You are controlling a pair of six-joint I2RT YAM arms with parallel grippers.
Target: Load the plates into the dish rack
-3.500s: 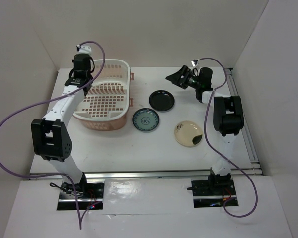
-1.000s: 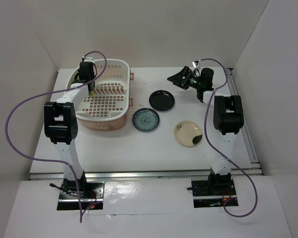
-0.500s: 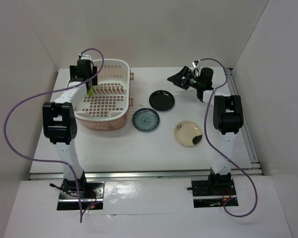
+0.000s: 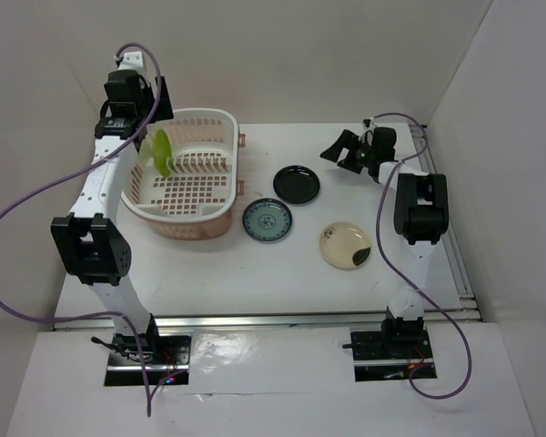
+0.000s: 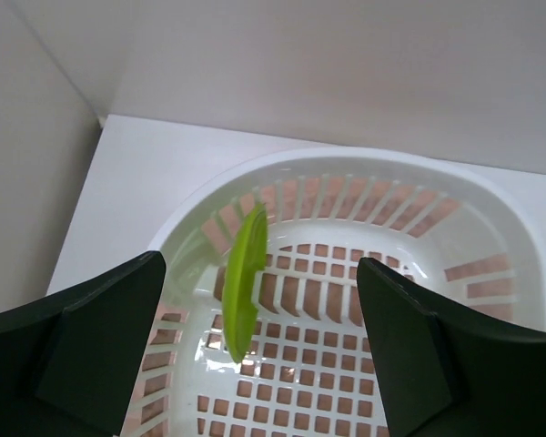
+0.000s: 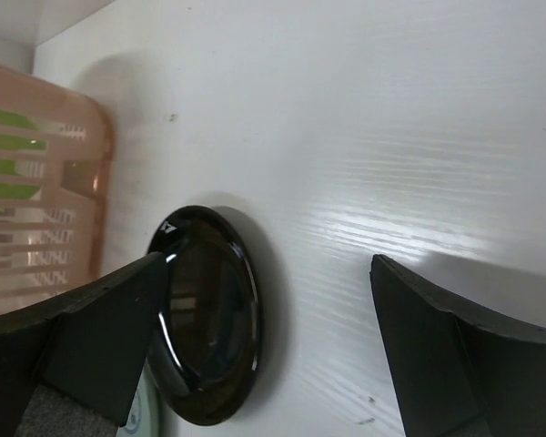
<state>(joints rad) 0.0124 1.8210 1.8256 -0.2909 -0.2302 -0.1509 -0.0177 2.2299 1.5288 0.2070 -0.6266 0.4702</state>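
Left end effector [image 5: 259,266] has risen open, leaving green plate [image 4: 161,152] upright in rack [image 4: 220,116]; open right end effector [image 6: 266,266] should grasp black plate [image 4: 296,184].

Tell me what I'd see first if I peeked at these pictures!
The lime green plate jumps out, standing on edge inside the pale pink dish rack at the far left. To its right, three more lie flat on the white table: the glossy black plate, the blue-green patterned plate and the cream plate.

Top looks down — wrists close over rack [image 5: 364,160], black plate [image 6: 209,328].
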